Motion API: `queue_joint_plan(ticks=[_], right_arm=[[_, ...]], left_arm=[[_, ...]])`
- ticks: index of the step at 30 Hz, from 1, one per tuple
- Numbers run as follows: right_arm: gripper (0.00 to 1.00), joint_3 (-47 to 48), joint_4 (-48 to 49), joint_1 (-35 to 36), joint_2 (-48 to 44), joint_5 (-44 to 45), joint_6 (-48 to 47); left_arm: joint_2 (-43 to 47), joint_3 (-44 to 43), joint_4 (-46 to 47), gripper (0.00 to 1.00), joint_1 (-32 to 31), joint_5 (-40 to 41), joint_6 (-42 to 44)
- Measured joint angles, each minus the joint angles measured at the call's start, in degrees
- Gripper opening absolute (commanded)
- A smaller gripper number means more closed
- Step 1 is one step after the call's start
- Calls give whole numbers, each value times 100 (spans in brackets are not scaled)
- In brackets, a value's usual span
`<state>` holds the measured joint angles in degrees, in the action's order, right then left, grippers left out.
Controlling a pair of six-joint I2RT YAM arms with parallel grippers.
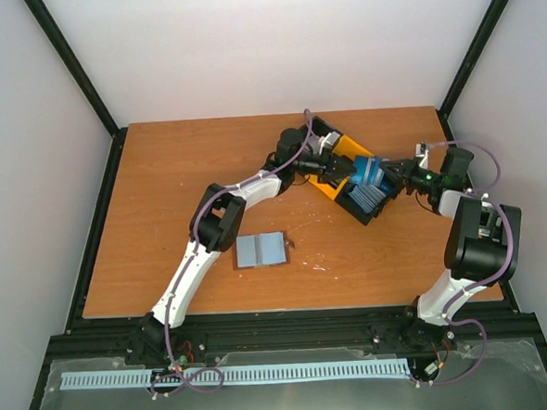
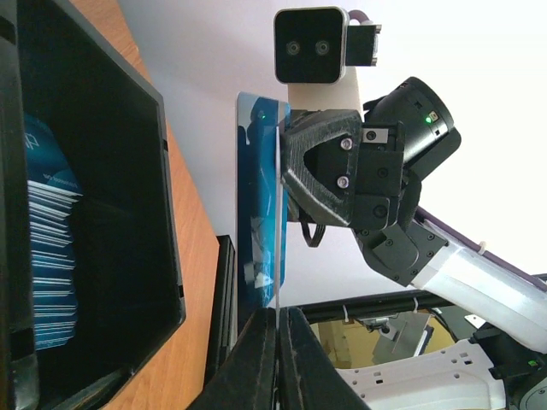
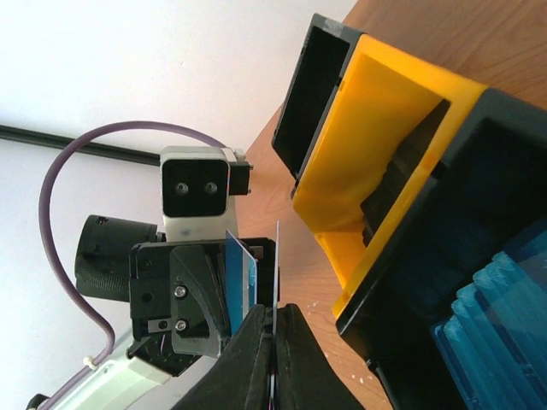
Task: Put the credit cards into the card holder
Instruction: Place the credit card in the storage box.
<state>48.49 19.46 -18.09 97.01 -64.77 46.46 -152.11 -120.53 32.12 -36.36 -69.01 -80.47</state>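
Note:
A blue credit card (image 1: 365, 171) hangs in the air over the tray, gripped from both sides. My left gripper (image 2: 279, 312) is shut on its near edge and my right gripper (image 3: 275, 309) is shut on the opposite edge. In the left wrist view the card (image 2: 259, 205) stands almost edge-on, with the right gripper (image 2: 289, 158) clamped on its far end. The right wrist view shows a thin card edge (image 3: 278, 256) and a blue face beside it; whether that is one card or two I cannot tell. The card holder (image 1: 260, 250) lies open on the table, pale blue-grey inside up.
A black-and-yellow tray (image 1: 332, 186) sits at the back right of the wooden table, just under both grippers. Its near black compartment (image 2: 167, 213) holds a stack of blue cards (image 2: 47, 248). Black frame rails border the table.

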Motion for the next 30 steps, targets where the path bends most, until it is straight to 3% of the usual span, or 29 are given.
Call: queue_joint_plan(ticks=[8, 14, 22, 30], right_arm=[[3, 208, -743, -203, 0, 291, -481], [3, 457, -1823, -201, -144, 970, -1123], [3, 817, -2924, 254, -264, 2146, -1606], [5, 1119, -3224, 472, -20, 2728, -1513]], left_arm=[[-31, 0, -297, 1, 31, 33, 289], [160, 125, -1453, 1, 127, 221, 1349], [1460, 695, -3353, 1, 356, 898, 3257], [2625, 1375, -4275, 1, 498, 1552, 4389]])
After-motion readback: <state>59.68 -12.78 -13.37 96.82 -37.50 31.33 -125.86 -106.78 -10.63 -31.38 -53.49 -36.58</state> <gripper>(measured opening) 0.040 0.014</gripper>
